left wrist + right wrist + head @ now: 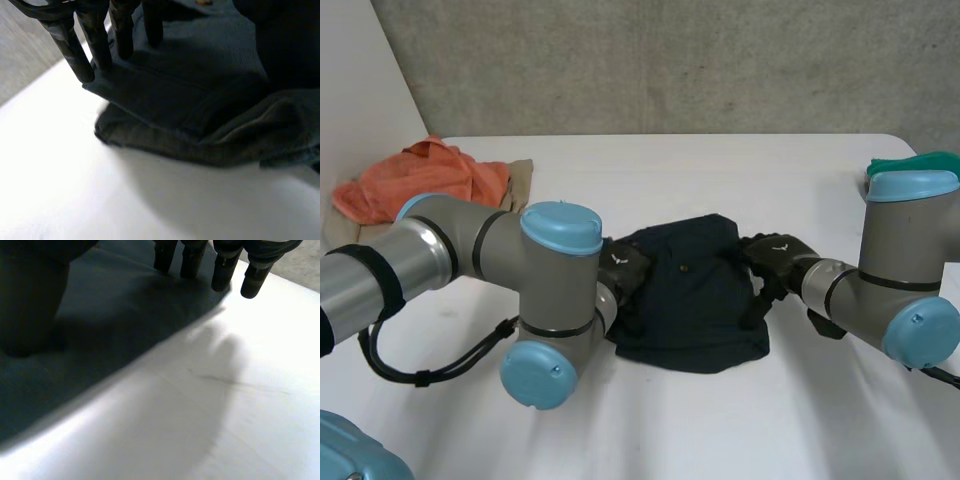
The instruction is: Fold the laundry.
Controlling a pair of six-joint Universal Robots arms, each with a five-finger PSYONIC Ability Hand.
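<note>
Centrally on the white table point(650, 420) lies the folded dark navy fabric garment point(692, 300). The left hand point(623, 272) sets straight fingers point(98, 42) on its left edge, gripping nothing. The right hand point(775, 258) likewise rests straight fingertips point(192, 257) along its right edge. A crumpled orange cloth point(420, 180) lies at the far left corner, well apart.

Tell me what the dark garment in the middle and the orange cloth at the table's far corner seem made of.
Dark garment: likely woven cotton-type cloth, matte navy; stitched seams and a small button show. Orange cloth: soft matte fabric, maybe towelling; it lies in loose crumpled folds.
</note>
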